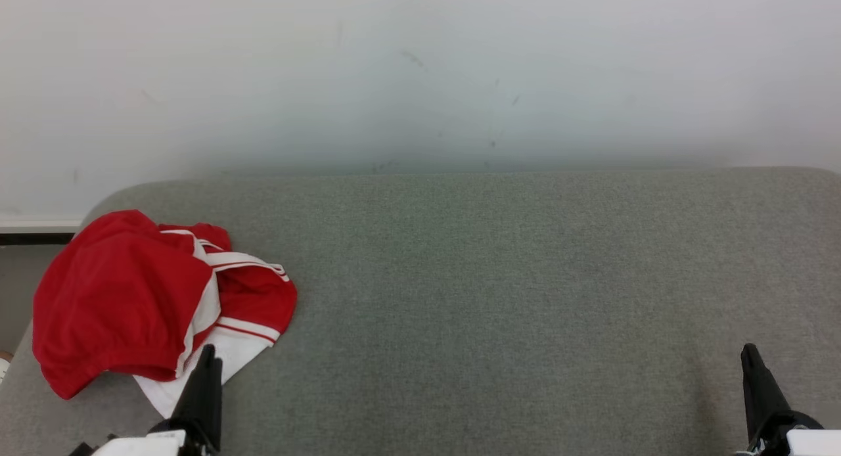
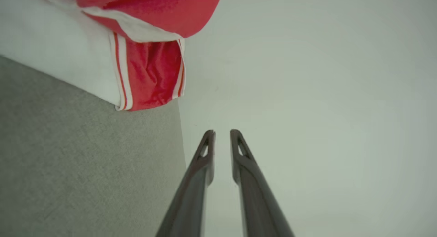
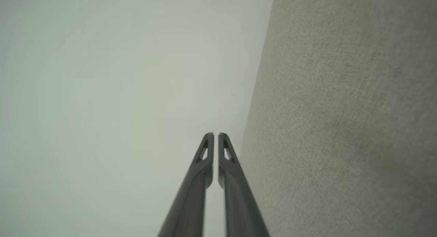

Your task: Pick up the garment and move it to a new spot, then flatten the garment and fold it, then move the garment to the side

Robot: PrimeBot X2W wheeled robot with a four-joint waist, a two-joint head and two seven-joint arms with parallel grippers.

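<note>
wall (image 1: 420, 68): pale, faint scuffs | tabletop (image 1: 525, 298): grey fabric, rounded corners | light: even

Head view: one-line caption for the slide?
Crumpled red-and-white garment, left end of grey cloth-covered table; left gripper near it, right gripper far right.

Head view: the camera sits high over the table's (image 1: 525, 278) near edge, facing forward and down. It covers the table top from left to right and the wall (image 1: 420, 68) at the far side.

Left wrist view: the camera sits close behind the left gripper (image 2: 222, 131), low over the table and facing the far wall. It is rolled, so the table stands at picture left.

Right wrist view: the same mounting behind the right gripper (image 3: 215, 134), rolled so the table stands at picture right.

Shared: the head and left wrist views both show the garment (image 1: 125, 298) at the table's near left. All three show table and wall.
</note>
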